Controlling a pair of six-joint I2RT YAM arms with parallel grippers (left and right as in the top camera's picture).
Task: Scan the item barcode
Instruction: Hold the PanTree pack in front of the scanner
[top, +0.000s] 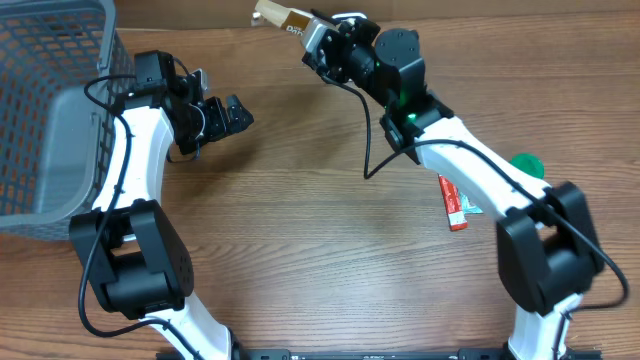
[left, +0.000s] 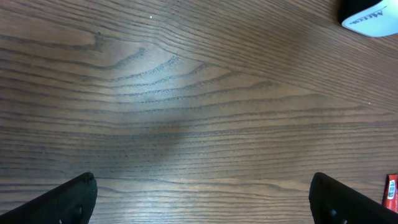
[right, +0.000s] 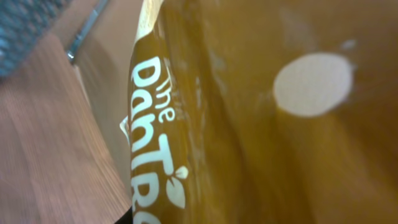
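Observation:
The item is a mustard-brown packet (top: 274, 15) with white lettering, held in the air over the table's far edge by my right gripper (top: 306, 31), which is shut on it. In the right wrist view the packet (right: 249, 124) fills the right two thirds of the frame and hides the fingers; no barcode shows on this face. My left gripper (top: 230, 114) hovers over bare wood left of centre, open and apart from the packet. Its dark fingertips (left: 74, 199) stand wide at the bottom corners of the left wrist view, with nothing between them.
A grey mesh basket (top: 45, 110) fills the far left. A red packet (top: 454, 203) and a green object (top: 527, 165) lie beside the right arm. A white object with grey lettering (left: 370, 18) and the red packet's edge (left: 390, 193) show in the left wrist view.

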